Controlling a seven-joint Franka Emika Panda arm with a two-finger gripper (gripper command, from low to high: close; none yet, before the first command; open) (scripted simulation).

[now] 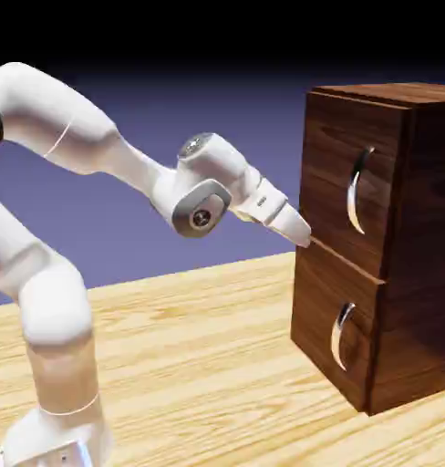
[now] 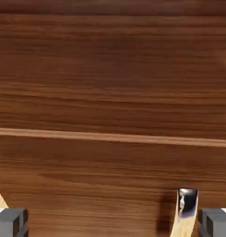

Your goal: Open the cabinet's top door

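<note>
One pale wood-grain tabletop [image 1: 190, 365] spreads beneath a blue-violet backdrop [image 1: 263, 137]

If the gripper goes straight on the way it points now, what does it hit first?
Likely the lower door, below the seam; its handle lies just inside one fingertip of the open gripper and might be touched first. Depth is unclear.

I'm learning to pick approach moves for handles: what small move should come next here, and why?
Probably raise the hand slightly, toward the top door's handle, keeping the fingers open. The exterior view shows its tip near the seam's level, below that handle, and the fingers are apart with no handle between them.
</note>
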